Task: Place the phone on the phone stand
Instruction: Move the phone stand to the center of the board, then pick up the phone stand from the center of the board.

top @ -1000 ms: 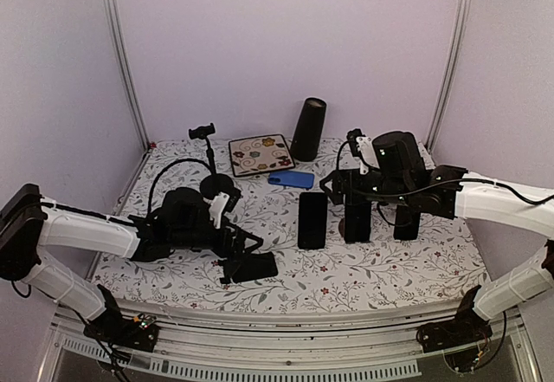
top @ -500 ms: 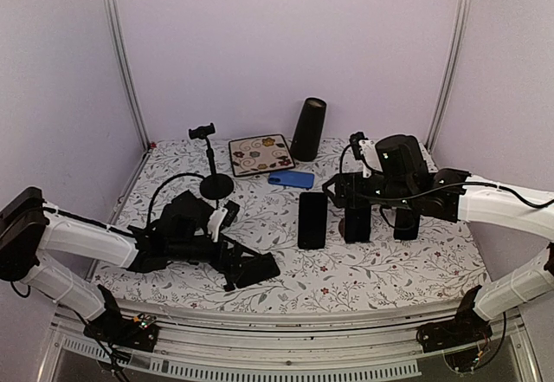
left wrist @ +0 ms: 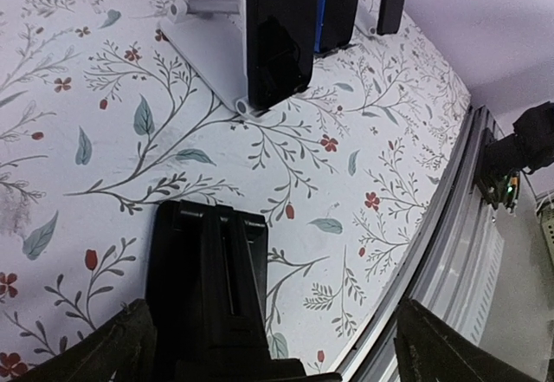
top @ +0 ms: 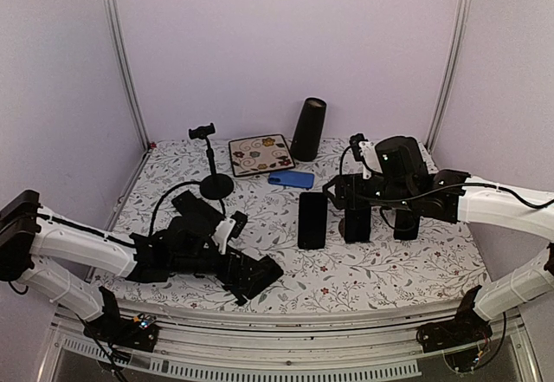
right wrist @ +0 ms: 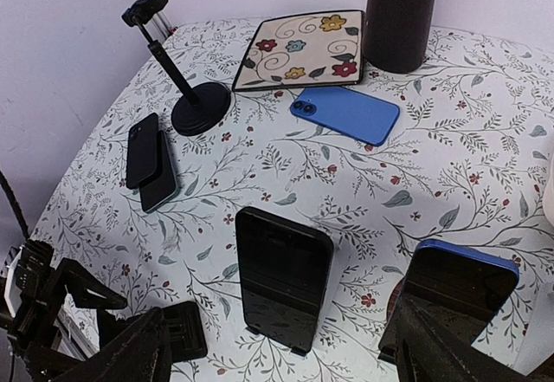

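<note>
Jaws of left gripper (left wrist: 273,330) spread wide, straddling black folding stand (left wrist: 212,287), which lies on the surface (left wrist: 104,139) near the front edge. Jaws of right gripper (right wrist: 281,347) likewise apart, holding nothing. Likely target: blue phone (right wrist: 344,113), flat at back centre with its long axis left-right, well beyond the stand and nearer the right arm.

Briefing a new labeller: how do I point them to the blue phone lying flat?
Find the tall black cylinder at the back. Just in front of it, beside the flowered tile, lies the blue phone. It alone is both blue and flat, lenses up; the other phones are dark or propped upright.
</note>
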Available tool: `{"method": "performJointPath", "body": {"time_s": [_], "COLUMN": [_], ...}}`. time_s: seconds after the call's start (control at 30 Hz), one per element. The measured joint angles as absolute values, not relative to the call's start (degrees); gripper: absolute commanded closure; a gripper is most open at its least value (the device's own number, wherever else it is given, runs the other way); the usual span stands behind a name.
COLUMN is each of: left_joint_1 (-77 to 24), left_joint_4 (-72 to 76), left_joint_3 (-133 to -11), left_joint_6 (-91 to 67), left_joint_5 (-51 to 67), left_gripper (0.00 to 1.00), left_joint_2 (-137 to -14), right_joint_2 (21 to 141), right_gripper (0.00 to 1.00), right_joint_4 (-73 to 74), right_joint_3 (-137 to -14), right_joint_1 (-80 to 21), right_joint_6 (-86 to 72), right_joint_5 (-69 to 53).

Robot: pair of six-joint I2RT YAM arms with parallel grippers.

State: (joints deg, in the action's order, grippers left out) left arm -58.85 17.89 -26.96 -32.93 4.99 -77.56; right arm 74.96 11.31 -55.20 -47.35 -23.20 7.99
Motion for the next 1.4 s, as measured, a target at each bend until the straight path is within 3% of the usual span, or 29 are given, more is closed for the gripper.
{"method": "performJointPath", "body": {"time_s": [0.23,0.6,0.8,1.03,1.3,1.4], "left_joint_1": [-60.75,-63.31,-65.01,-66.04,-66.76,-66.81], "left_joint_4": [13.58,5.06,0.34,-2.7,-4.12,-4.6], "left_joint_3": [-30.57,-33.95,-34.61,-35.97,-37.17,-37.3], "left_joint_6": [-32.23,-30.0,-30.02,-29.82,-29.54,-29.26], "left_joint_5": [2.52,-1.06,-4.14,-6.74,-8.4,-8.75], "left_gripper": [0.12,0.1,0.15,0.31,0.65,0.73], "left_joint_2": [-79.66,-81.14,-81.28,-82.72,-83.26,-83.15], "right_joint_2": [74.96,74.96,74.98,75.79,77.76,78.13], "right_gripper": [0.11,0.1,0.1,0.1,0.1,0.1], "right_joint_4": [11.31,11.35,11.4,11.4,11.6,11.53], "right_joint_3": [-55.09,-55.09,-55.09,-55.13,-56.53,-57.17], "right_joint_1": [-47.35,-47.35,-47.35,-47.35,-47.35,-47.35], "right_joint_6": [-23.22,-23.09,-22.68,-21.67,-20.8,-20.53], "right_joint_5": [8.01,8.51,9.13,9.58,9.52,9.5]}}
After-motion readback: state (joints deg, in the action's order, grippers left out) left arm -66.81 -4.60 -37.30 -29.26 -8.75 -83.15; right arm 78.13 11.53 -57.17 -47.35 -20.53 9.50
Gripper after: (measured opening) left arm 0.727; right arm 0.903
